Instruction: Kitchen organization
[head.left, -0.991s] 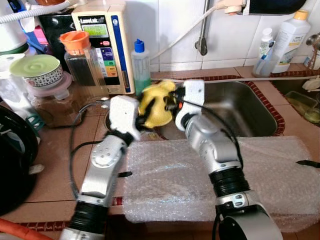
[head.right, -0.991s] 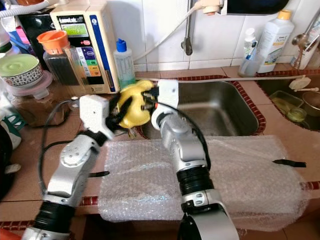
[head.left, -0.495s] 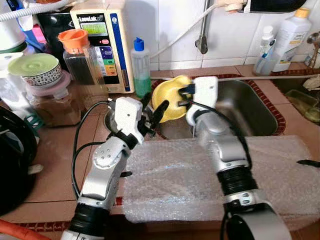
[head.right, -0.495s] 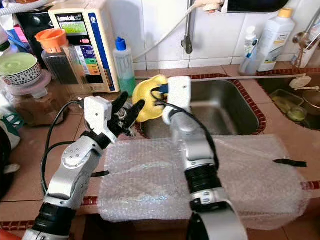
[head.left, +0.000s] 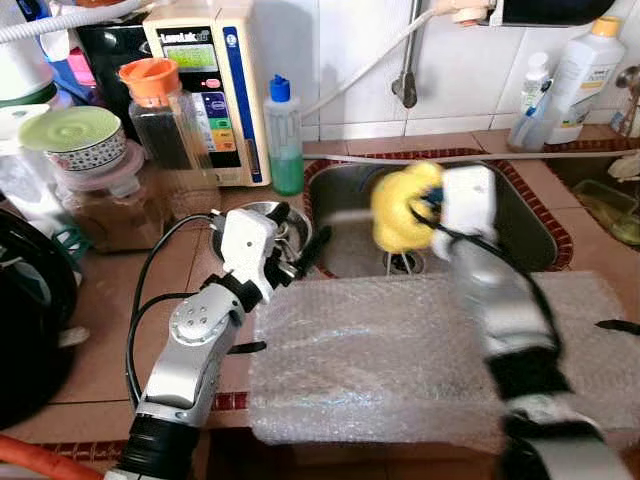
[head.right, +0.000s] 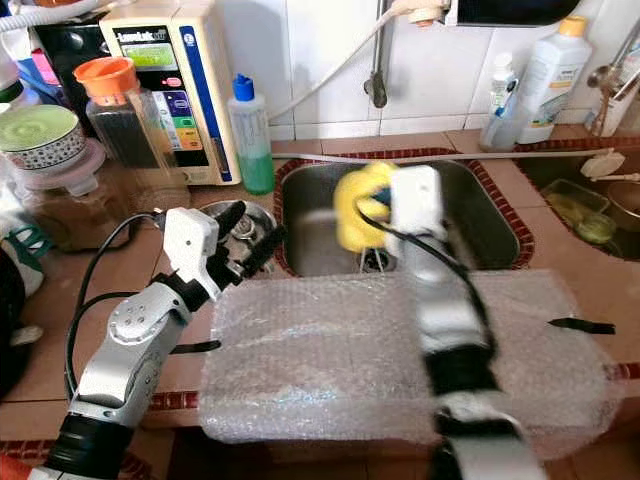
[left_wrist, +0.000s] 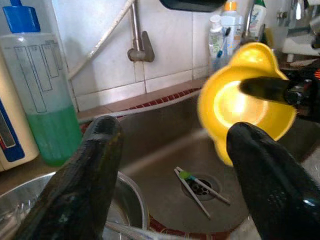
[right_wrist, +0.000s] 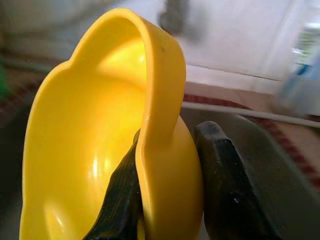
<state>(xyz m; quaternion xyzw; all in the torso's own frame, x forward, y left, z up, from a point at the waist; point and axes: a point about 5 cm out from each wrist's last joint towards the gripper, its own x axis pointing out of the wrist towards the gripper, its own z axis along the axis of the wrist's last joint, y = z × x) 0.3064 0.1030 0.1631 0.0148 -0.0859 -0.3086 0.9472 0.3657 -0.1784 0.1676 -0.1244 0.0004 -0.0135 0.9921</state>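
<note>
R gripper (right_wrist: 167, 200) has its fingers (right_wrist: 230, 195) pinched on the rim of the yellow bowl (head.left: 402, 207), one finger inside, one outside the wall; bowl hangs tilted on edge above the sink (head.left: 520, 215), near the drain, w/ arm blurred in the head views. L gripper (head.left: 300, 240) sits at the desk (head.left: 110, 330) edge just left of the sink, fingers spread wide, holding nothing, over a small metal bowl (head.left: 250, 212). Bowl looks like thin molded plastic: prob light, stiff, glossy so maybe slippery, not fragile. Rim pinch is narrow, so it could pivot; a grip deeper on the wall would hold better. Bubble wrap (head.left: 400, 350) covers the desk front. Chopsticks (left_wrist: 197, 190) lie by the drain; green soap bottle (head.left: 283, 135) stands behind.
</note>
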